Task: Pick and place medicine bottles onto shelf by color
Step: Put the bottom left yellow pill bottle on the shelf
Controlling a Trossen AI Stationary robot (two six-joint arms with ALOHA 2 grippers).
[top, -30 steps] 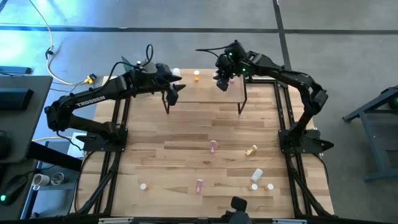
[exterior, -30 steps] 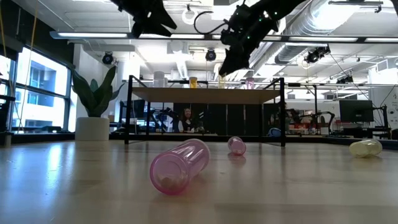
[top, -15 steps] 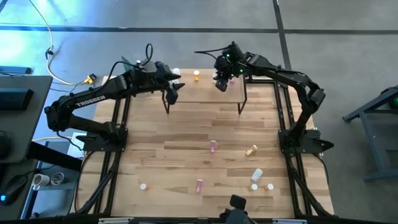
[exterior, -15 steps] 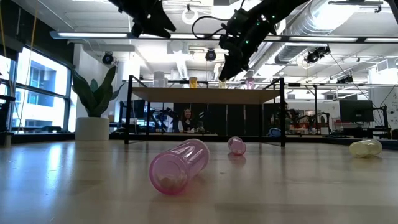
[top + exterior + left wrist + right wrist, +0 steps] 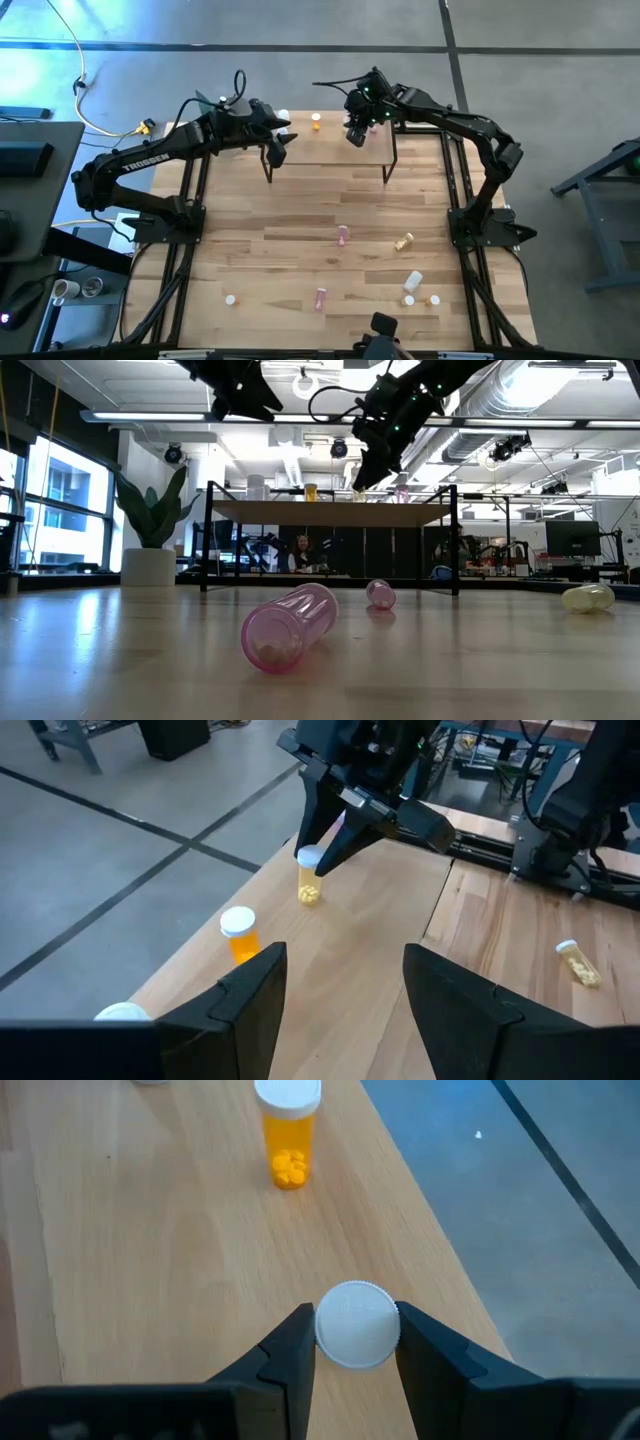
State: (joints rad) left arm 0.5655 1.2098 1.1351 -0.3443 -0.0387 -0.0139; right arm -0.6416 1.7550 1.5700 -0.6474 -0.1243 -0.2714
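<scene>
The shelf (image 5: 330, 152) stands at the table's far edge. On it stand an orange bottle (image 5: 240, 935) and a white bottle (image 5: 284, 117). My right gripper (image 5: 357, 1342) is shut on a yellow bottle (image 5: 310, 888) with a white cap, over the shelf's far right part. My left gripper (image 5: 340, 990) hangs open above the shelf's left end and holds nothing. Pink bottles (image 5: 288, 626) (image 5: 380, 594) lie on their sides on the table. My right gripper pinches the yellow bottle's white cap (image 5: 357, 1325) between its two fingers. The fingers slant down from above and from the table's right. The bottle is upright below them, its base at the shelf board; whether it rests there I cannot tell.
Several more bottles lie on the near half of the table: pink ones (image 5: 343, 235) (image 5: 321, 298), a yellow one (image 5: 404, 241), a white one (image 5: 413, 281) and small ones near the front edge (image 5: 231, 299) (image 5: 434, 299). A potted plant (image 5: 150, 520) stands beyond the table's left.
</scene>
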